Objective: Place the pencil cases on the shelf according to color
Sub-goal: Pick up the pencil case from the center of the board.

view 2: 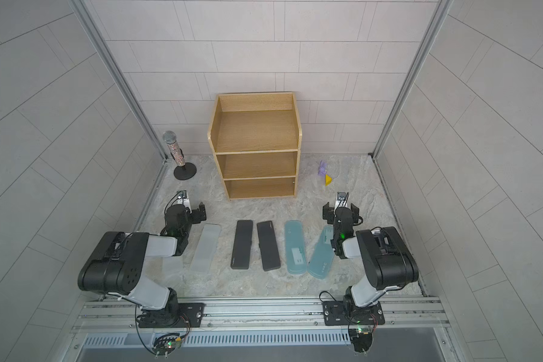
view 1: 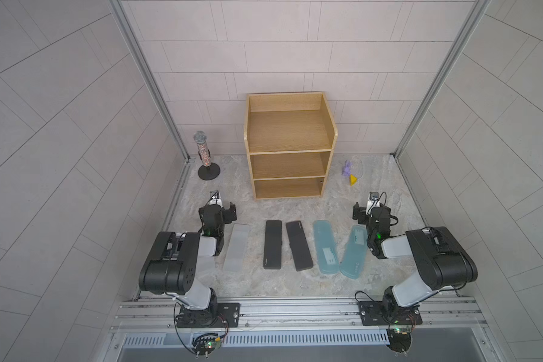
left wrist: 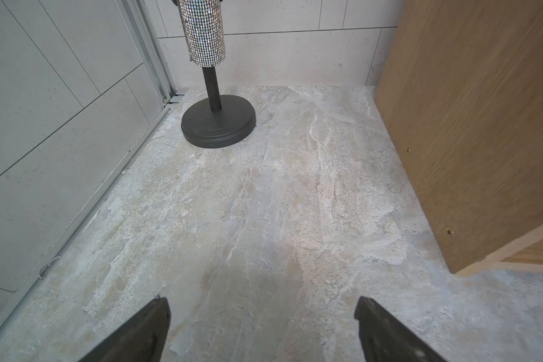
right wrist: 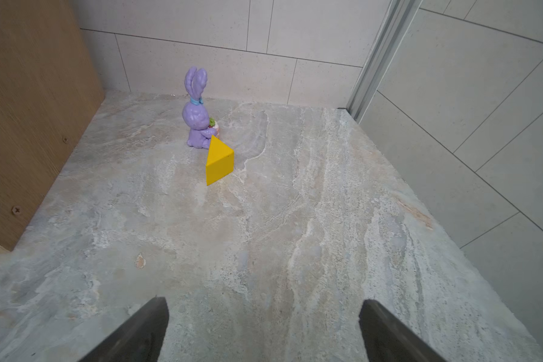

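The wooden shelf [view 1: 290, 147] stands at the back centre with all three tiers bare. The pencil cases lie in a row in front of it: a frosted whitish one [view 1: 236, 247], two black ones [view 1: 272, 244] [view 1: 299, 246] and two light-blue ones [view 1: 325, 247] [view 1: 355, 250]. Another frosted case [view 2: 173, 269] shows faintly, partly under the left arm. My left gripper [view 1: 217, 210] hovers beyond the frosted case, open and holding nothing, with only floor between its fingers [left wrist: 262, 313]. My right gripper [view 1: 371, 210] is past the far end of the blue cases, also open and holding nothing [right wrist: 264, 313].
A glittery microphone on a round black stand [view 1: 205, 156] is left of the shelf, ahead of the left gripper [left wrist: 213, 119]. A purple bunny figure [right wrist: 196, 112] and a yellow wedge [right wrist: 219, 161] sit right of the shelf. Tiled walls close in both sides.
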`<state>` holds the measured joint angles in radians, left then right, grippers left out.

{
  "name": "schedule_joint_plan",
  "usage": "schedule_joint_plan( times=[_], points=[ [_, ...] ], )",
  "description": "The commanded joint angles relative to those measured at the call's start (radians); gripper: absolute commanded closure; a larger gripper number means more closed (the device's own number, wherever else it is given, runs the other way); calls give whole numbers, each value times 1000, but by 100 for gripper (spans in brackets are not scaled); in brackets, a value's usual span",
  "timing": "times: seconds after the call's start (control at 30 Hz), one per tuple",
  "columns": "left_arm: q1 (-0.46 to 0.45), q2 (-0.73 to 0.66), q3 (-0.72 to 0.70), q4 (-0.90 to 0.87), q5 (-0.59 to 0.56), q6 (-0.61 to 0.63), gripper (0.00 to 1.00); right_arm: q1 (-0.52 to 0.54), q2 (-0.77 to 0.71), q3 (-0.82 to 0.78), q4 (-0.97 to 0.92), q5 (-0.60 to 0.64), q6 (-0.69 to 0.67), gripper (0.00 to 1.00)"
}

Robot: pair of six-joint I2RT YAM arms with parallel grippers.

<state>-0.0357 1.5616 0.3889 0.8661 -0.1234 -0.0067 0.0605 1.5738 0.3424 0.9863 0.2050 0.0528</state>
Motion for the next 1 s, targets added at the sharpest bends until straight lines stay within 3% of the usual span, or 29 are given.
schedule_joint_plan(
  times=[0.0, 0.57, 0.63, 0.73, 0.8, 0.87, 0.97],
  points=[
    [-3, 2, 11, 9, 5, 7, 0, -2, -5, 2, 8, -3, -6, 0],
    [-2, 5, 16, 5, -2, 4, 0, -11, -7, 14, -20, -19, 4, 0],
    [-13, -10, 17, 0, -64, -3, 0, -16, -8, 21, -32, 9, 20, 0],
    [-51, -150, 50, -179, -207, -6, 0, -15, -12, 19, -22, 42, 17, 0],
    [-74, -244, 88, -324, -305, -67, 0, 5, -72, 42, -112, 137, 27, 0],
    [-73, -335, 116, -472, -408, -250, 0, 26, -191, 136, -379, 207, 25, 0],
    [-74, -455, 126, -615, -402, -477, 0, 31, -334, 318, -760, 240, 205, 0]
  ],
)
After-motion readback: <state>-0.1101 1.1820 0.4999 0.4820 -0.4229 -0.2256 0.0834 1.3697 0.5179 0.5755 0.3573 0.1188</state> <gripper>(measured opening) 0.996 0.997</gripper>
